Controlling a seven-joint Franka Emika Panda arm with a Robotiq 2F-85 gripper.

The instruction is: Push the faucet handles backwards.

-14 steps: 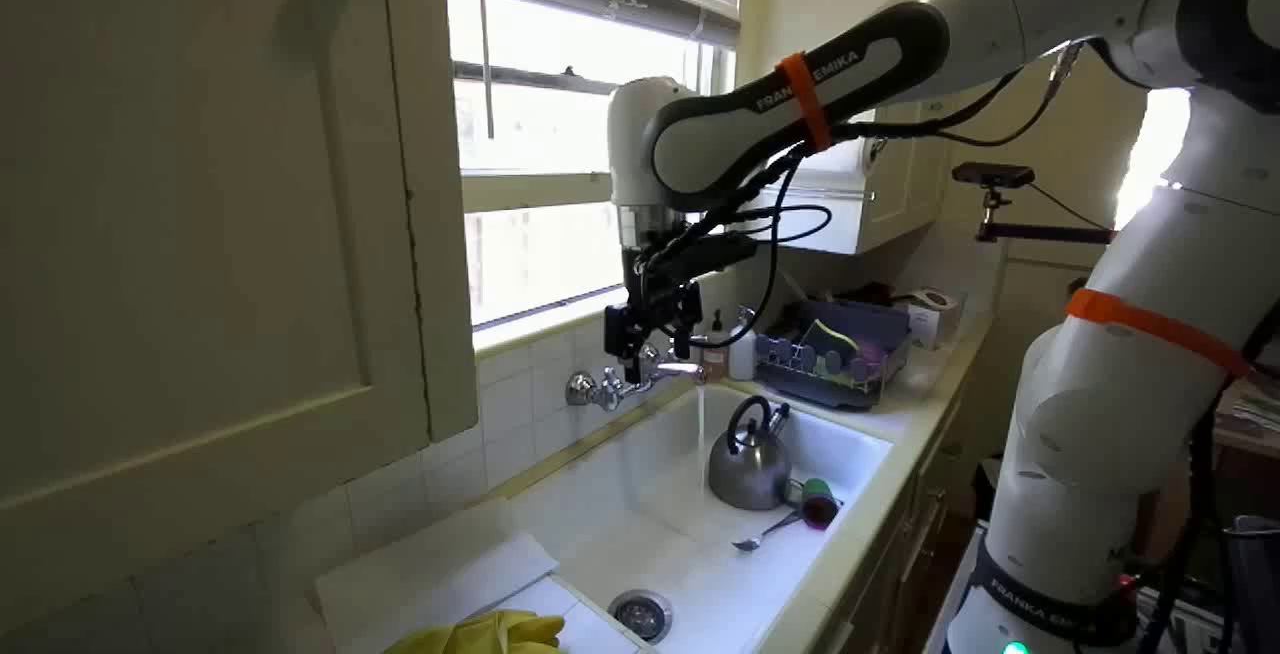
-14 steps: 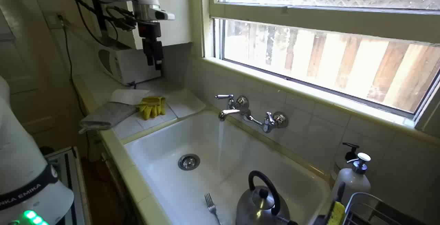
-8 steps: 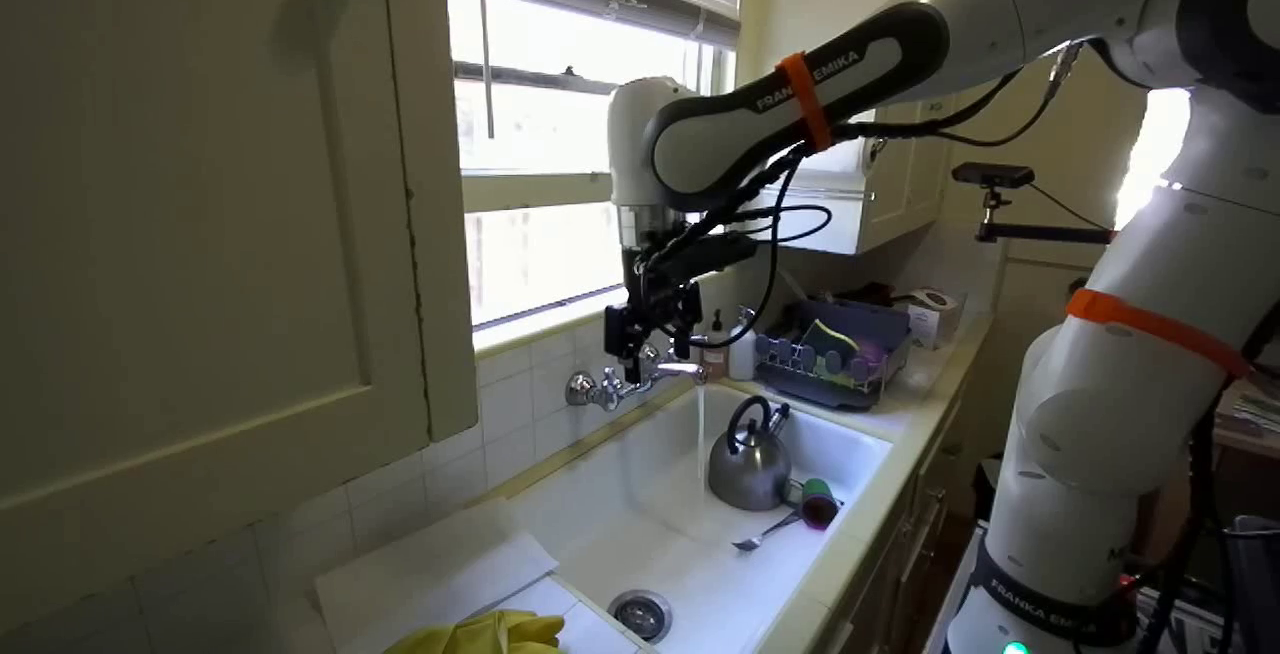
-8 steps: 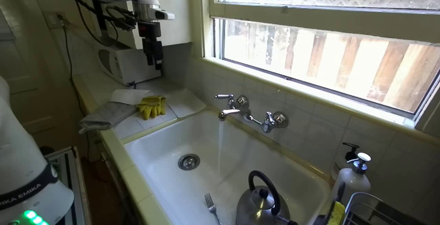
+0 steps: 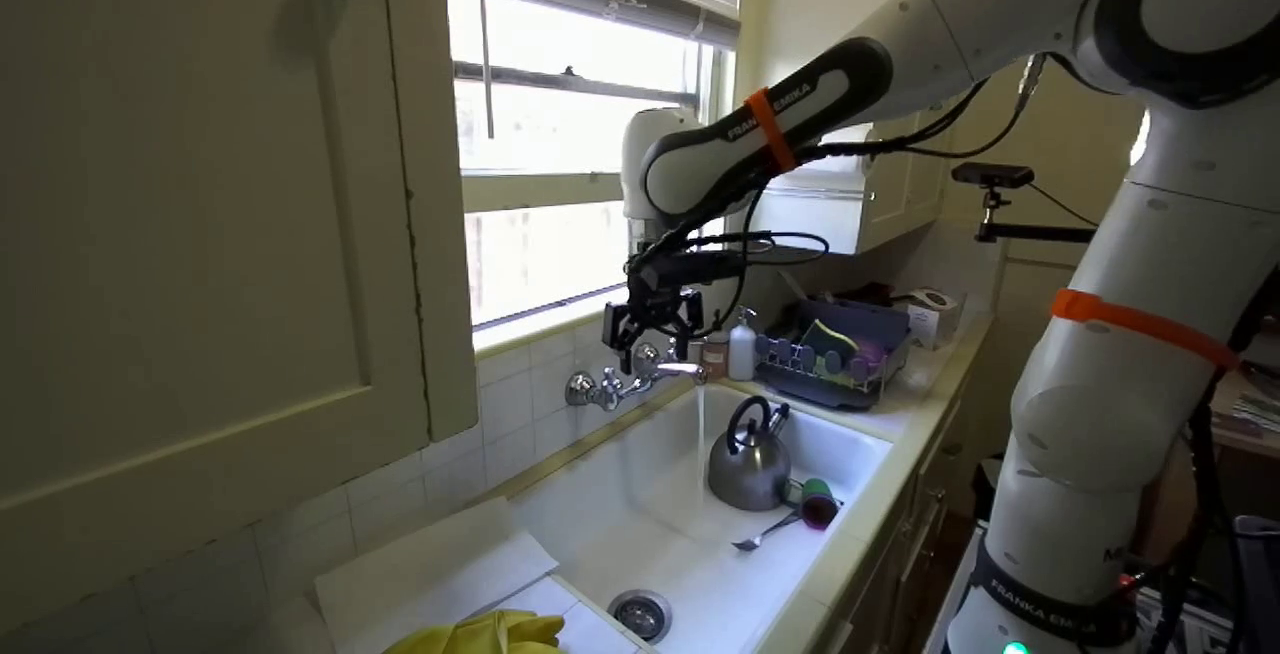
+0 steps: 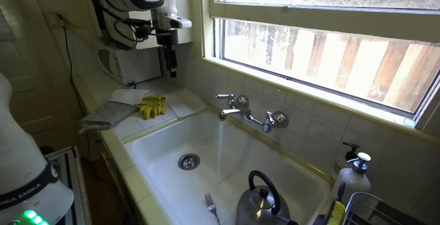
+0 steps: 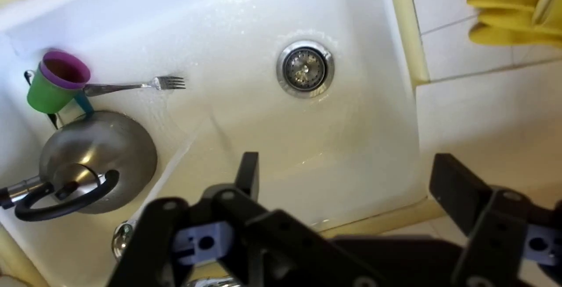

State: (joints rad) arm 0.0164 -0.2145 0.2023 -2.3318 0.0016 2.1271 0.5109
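The fingers [image 7: 459, 190] hang spread wide with nothing between them, over the back corner of the sink [image 6: 154, 159] at the end with the drain [image 6: 189, 162], touching nothing. This calls for a push, so I'd bring them together before contact, to meet the metal as 1 blunt tip and not straddle it.

Nearest them is the drain-side faucet handle [image 6: 224, 96], lower down and sticking out roughly level, so that looks like number 1. I'd come down to its free end, then press slowly backwards, which I take to mean toward the wall [image 6: 316, 125]. It looks slim and slick; a tip set too high would likely skate off.

The far faucet handle [image 6: 269, 119] sits beyond the spout [image 6: 228, 114]; which way it points I can't tell from here. Reaching it, better to lift over the spout than sweep across. Water [image 6: 220, 139] is running from the spout, so a thinning stream may be the sign to ease off. The kettle [image 6: 252, 206] stands well apart, down in the sink, and shouldn't get in the way.
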